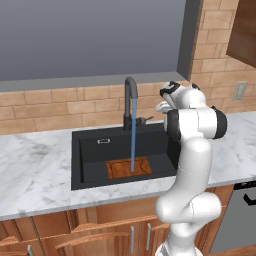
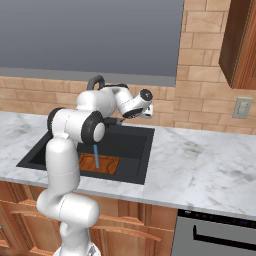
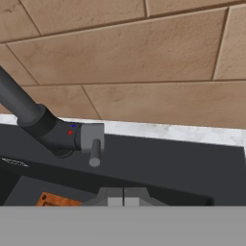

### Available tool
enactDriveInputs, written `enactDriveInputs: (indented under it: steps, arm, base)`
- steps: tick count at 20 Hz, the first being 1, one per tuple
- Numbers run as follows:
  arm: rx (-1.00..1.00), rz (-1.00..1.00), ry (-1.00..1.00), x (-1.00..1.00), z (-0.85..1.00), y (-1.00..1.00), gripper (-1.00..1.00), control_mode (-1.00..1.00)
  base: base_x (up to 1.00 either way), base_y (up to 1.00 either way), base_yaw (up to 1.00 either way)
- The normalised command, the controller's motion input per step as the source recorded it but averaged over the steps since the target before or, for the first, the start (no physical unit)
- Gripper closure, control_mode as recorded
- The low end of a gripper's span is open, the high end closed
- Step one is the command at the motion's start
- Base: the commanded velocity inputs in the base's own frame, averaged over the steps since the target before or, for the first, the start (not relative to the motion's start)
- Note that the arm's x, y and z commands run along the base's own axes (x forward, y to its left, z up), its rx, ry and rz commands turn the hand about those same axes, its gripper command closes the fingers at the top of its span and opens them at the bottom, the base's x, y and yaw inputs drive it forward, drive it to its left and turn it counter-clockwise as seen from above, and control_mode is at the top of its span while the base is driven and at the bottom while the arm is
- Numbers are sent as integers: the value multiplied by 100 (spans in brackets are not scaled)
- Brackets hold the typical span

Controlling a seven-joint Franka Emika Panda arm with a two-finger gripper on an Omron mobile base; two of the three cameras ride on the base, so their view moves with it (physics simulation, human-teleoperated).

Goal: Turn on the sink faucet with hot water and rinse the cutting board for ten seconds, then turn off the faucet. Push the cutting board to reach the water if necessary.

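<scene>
A: Item nearest the lens, hand view?

B: Tool (image 3: 123, 195), bottom centre of the frame; jaws pressed together, nothing between them. Just above it, the grey lever handle (image 3: 93, 144), pointing downward, apart from the tool.

A: Faucet?

B: Faucet (image 1: 130, 102), matte black, gooseneck, centre of the left base view, standing at the rear rim of the sink (image 1: 76, 165). In the hand view its base runs diagonally from the left edge to the lever.

A: Water?

B: Water (image 1: 133, 135), one thin blue vertical stream, falling from the spout onto the cutting board (image 1: 121, 169).

A: Cutting board, position?

B: Flat on the basin floor, lower centre of the left base view, toward the front wall; the stream lands right of its middle. In the right base view it shows at lower left, partly behind the arm.

A: Other entries?

B: Silver overflow plate (image 1: 103, 141) on the sink's rear wall. Marble worktop (image 2: 200, 165) on both sides of the basin. Brick wall (image 3: 144, 62) behind. Outlet (image 2: 242, 107) at right of the right base view.
</scene>
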Motion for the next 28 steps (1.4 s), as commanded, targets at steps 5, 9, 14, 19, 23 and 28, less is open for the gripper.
enactDriveInputs:
  steps: [5, 9, 14, 19, 23, 28]
  arm:
    - [0, 0, 0, 0, 0, 0, 100, -100]
    - [0, 0, 0, 0, 0, 0, 100, -100]
    - [0, 0, 0, 0, 0, 0, 100, -100]
    - [0, 0, 0, 18, 0, 0, 100, -100]
    - [0, 0, 0, 36, 0, 0, 100, -100]
    - [1, 0, 0, 36, 0, 0, 100, -100]
  base:
    - [0, 0, 0]
    - [0, 0, 0]
    - [0, 0, 0]
    - [0, 0, 0]
    - [0, 0, 0]
    - [0, 0, 0]
